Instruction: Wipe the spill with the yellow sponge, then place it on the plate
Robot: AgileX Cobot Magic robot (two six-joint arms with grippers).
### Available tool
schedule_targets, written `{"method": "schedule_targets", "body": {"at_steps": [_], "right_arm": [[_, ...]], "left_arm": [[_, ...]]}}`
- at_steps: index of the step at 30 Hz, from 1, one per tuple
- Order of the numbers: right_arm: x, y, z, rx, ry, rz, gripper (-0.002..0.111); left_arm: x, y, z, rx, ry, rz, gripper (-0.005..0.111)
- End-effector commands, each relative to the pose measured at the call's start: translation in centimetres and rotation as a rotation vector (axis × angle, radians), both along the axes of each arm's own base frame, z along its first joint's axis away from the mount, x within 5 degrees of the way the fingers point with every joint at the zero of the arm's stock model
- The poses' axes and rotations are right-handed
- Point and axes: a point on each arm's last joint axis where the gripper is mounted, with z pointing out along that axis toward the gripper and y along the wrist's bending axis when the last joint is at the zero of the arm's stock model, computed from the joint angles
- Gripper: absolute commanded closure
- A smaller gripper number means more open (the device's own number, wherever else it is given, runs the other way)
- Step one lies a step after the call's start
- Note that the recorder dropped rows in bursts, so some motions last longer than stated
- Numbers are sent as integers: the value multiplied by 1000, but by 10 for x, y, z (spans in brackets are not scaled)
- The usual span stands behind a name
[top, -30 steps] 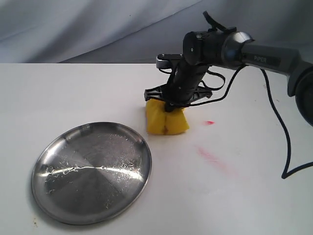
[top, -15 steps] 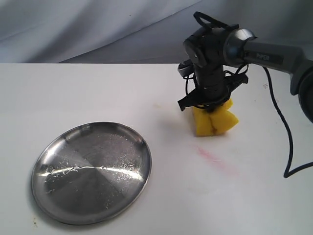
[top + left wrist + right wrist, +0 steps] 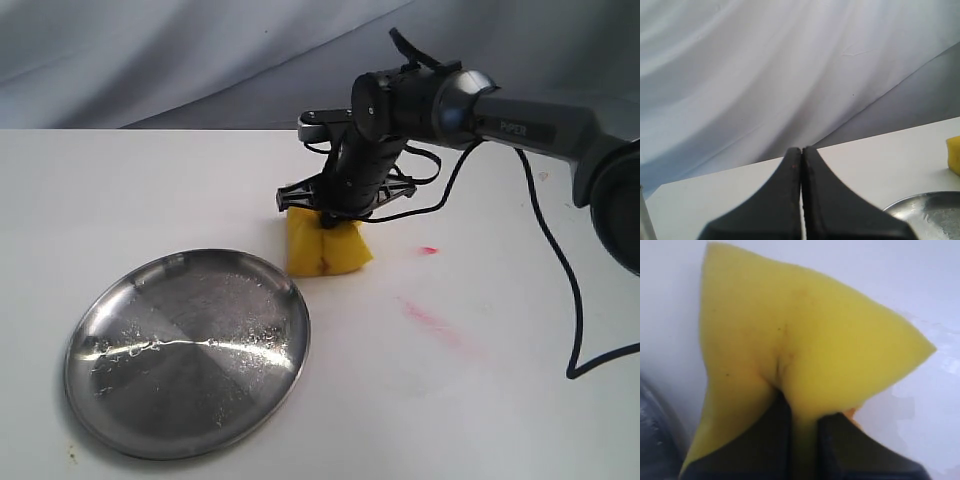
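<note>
The yellow sponge (image 3: 325, 246) rests on the white table just beyond the right rim of the silver plate (image 3: 120, 390). My right gripper (image 3: 335, 218) points down from above and is shut on the sponge, pinching its middle into a deep dent (image 3: 805, 365). The spill still shows on the table, right of the sponge. My left gripper (image 3: 801, 151) is shut with nothing between its fingers, held above the table, out of the exterior view. A corner of the sponge (image 3: 954, 154) and the plate's rim (image 3: 920, 199) show in the left wrist view.
A pinkish-red dot (image 3: 429, 249) and a pinkish smear (image 3: 432, 322) mark the table right of the sponge. The right arm's black cable (image 3: 575, 300) loops down at the right. A grey cloth backdrop (image 3: 150, 60) hangs behind the table's far edge.
The right gripper has swept the sponge back left across the table, from on top of the pink dot to just beyond the plate's right rim. Half a second ago it was at its rightmost point.
</note>
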Motion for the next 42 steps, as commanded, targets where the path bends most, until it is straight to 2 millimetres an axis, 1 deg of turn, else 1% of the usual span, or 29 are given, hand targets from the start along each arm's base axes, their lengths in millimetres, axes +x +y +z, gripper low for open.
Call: {"method": "schedule_targets", "body": {"at_steps": [1, 4, 10, 16, 18, 21, 24, 29, 33, 35, 36, 38, 39, 41, 42], "right_arm": [[5, -24, -1, -246, -41, 8, 108], [8, -38, -2, -331, -27, -5, 108], [21, -76, -4, -323, 62, -131, 108], [21, -113, -10, -321, 83, -186, 108], [17, -118, -13, -283, 97, -203, 108], [9, -112, -17, -183, 113, -180, 108], [2, -87, -17, -26, 132, -127, 108], [-5, -42, -11, 120, 20, -102, 108], [-5, -11, -8, 123, 43, -43, 108], [-4, 0, -8, 110, 74, -17, 108], [0, 5, -8, 105, 77, -4, 108], [3, 12, -7, 91, 88, 7, 108], [4, 12, -5, 75, 89, 7, 108], [7, 10, -1, 35, 74, 7, 108], [8, 5, 0, -16, 78, 10, 108]], "left_arm": [[0, 0, 2, -16, -10, 0, 107], [0, 0, 2, -16, -10, 0, 107], [0, 0, 2, -16, -10, 0, 107], [0, 0, 2, -16, -10, 0, 107], [0, 0, 2, -16, -10, 0, 107], [0, 0, 2, -16, -10, 0, 107], [0, 0, 2, -16, -10, 0, 107], [0, 0, 2, -16, -10, 0, 107], [0, 0, 2, -16, -10, 0, 107], [0, 0, 2, -16, -10, 0, 107], [0, 0, 2, -16, -10, 0, 107], [0, 0, 2, -16, -10, 0, 107], [0, 0, 2, -16, -10, 0, 107], [0, 0, 2, -16, -10, 0, 107], [0, 0, 2, -16, -10, 0, 107]]}}
